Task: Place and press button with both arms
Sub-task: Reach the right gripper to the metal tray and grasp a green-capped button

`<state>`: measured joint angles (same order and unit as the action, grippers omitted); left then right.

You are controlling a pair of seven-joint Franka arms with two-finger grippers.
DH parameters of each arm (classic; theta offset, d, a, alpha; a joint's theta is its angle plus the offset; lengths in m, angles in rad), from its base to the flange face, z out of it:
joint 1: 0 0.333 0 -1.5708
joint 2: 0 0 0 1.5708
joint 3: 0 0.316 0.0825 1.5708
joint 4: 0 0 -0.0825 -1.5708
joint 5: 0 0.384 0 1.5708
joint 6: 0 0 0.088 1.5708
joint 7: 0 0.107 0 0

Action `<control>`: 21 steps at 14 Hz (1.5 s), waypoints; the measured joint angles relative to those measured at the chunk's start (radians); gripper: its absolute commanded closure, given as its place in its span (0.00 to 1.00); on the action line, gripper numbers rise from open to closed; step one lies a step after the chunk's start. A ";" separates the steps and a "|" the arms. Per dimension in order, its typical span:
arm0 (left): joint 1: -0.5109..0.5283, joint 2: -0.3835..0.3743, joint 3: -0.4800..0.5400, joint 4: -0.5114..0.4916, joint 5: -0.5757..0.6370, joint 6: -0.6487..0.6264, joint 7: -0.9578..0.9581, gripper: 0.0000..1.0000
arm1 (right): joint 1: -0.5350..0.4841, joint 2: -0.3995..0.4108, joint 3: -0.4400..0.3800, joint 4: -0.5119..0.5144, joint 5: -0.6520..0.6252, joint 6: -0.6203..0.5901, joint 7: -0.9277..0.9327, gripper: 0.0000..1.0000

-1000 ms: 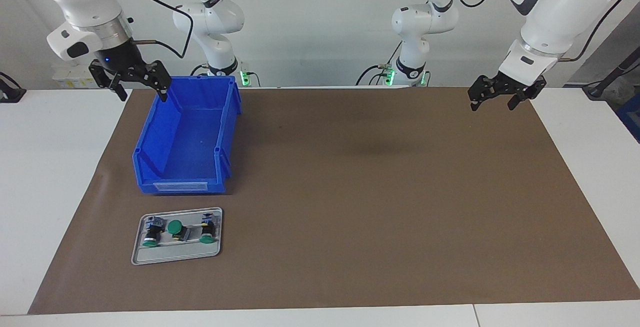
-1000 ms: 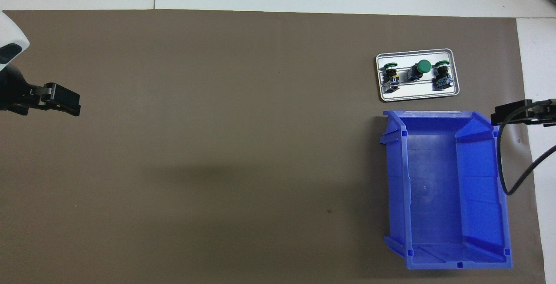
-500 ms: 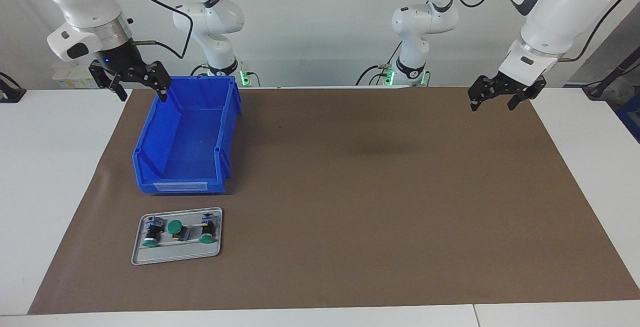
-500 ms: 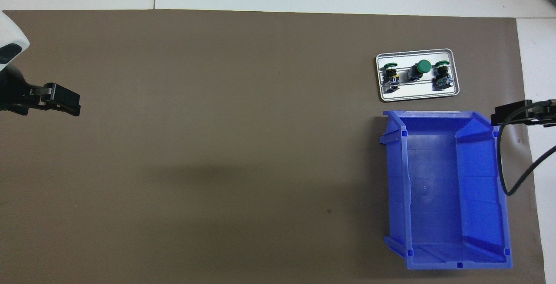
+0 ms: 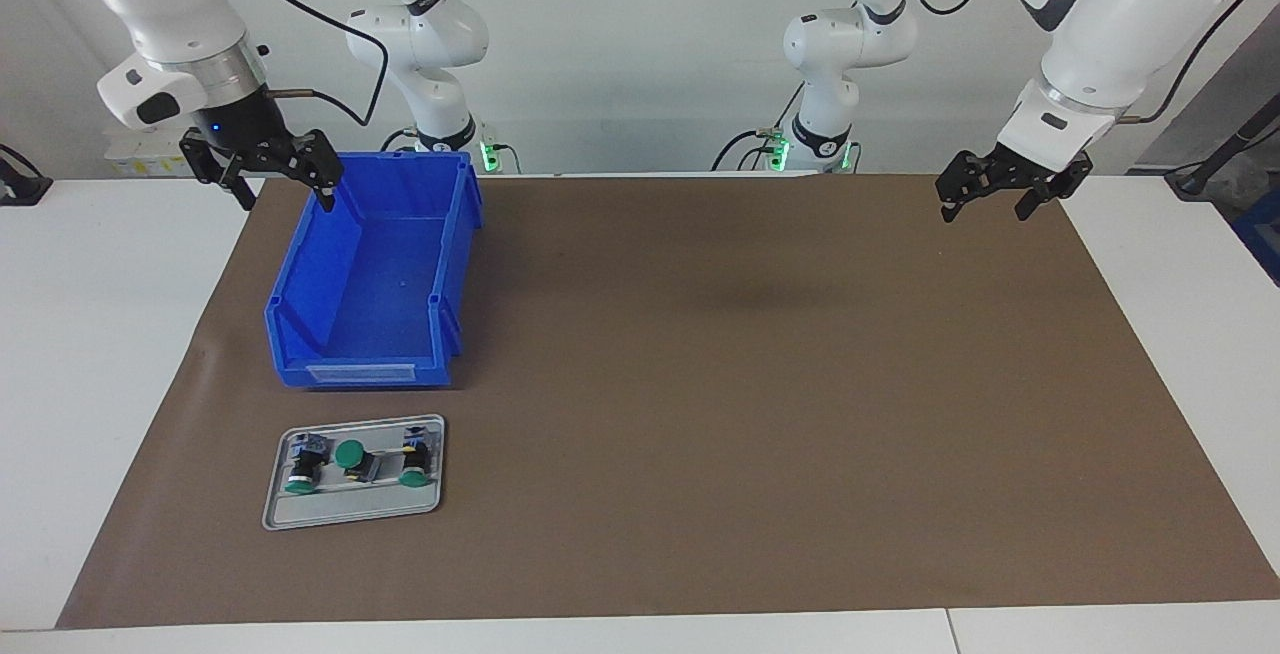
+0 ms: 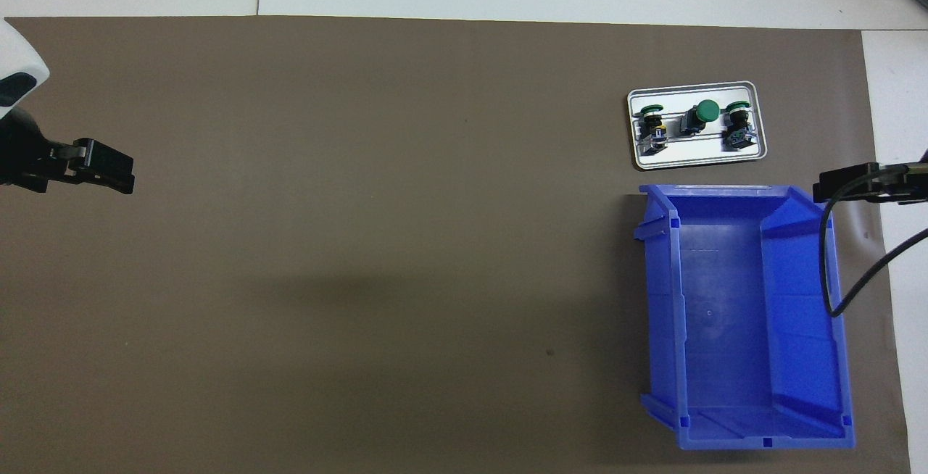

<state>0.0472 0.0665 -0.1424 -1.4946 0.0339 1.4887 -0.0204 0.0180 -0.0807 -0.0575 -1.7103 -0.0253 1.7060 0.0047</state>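
Three small green-capped buttons lie on a grey tray [image 5: 350, 519] [image 6: 696, 161] at the right arm's end of the table. The middle button [image 5: 349, 454] [image 6: 706, 109] shows its round cap upward; the buttons on either side lie on their sides. My right gripper [image 5: 288, 198] [image 6: 834, 190] hangs open and empty over the outer edge of the blue bin [image 5: 370, 274] [image 6: 725, 314]. My left gripper [image 5: 983, 214] [image 6: 116, 173] hangs open and empty over the mat at the left arm's end.
The blue bin holds nothing and stands nearer to the robots than the tray. A brown mat [image 5: 750, 384] [image 6: 362, 206] covers most of the white table. A black cable [image 6: 834, 271] droops from the right arm over the bin's wall.
The right gripper has shifted slightly over the bin's corner, and its cable has swung with it. The left arm has not moved.
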 measured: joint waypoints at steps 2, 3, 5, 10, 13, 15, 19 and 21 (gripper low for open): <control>0.000 0.000 0.000 0.000 0.000 0.000 0.000 0.00 | 0.002 0.007 0.001 -0.046 0.000 0.110 -0.001 0.00; 0.000 0.000 0.000 0.000 0.000 0.000 0.000 0.00 | 0.002 0.015 0.001 -0.062 0.000 0.155 -0.001 0.00; 0.000 0.000 0.000 0.000 0.000 0.000 0.000 0.00 | 0.002 0.051 0.001 -0.080 0.000 0.242 -0.001 0.00; 0.000 0.000 0.000 0.000 0.000 0.000 0.000 0.00 | 0.003 0.314 0.007 -0.086 0.001 0.650 -0.001 0.00; 0.000 0.000 0.000 0.000 0.000 0.000 0.000 0.00 | 0.014 0.460 0.009 -0.068 0.005 0.820 -0.001 0.00; 0.000 0.000 0.000 0.000 0.000 0.000 0.000 0.00 | 0.021 0.502 0.009 -0.066 0.005 0.848 -0.001 0.00; 0.000 0.000 0.000 0.000 0.000 0.000 0.000 0.00 | 0.021 0.515 0.009 -0.120 0.005 0.915 -0.001 0.00; 0.000 0.000 0.000 0.000 0.000 0.000 0.000 0.00 | 0.020 0.516 0.009 -0.162 0.005 0.966 -0.001 0.00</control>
<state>0.0472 0.0665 -0.1424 -1.4946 0.0339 1.4887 -0.0204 0.0379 0.4355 -0.0485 -1.8723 -0.0206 2.6724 0.0034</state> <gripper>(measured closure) 0.000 0.000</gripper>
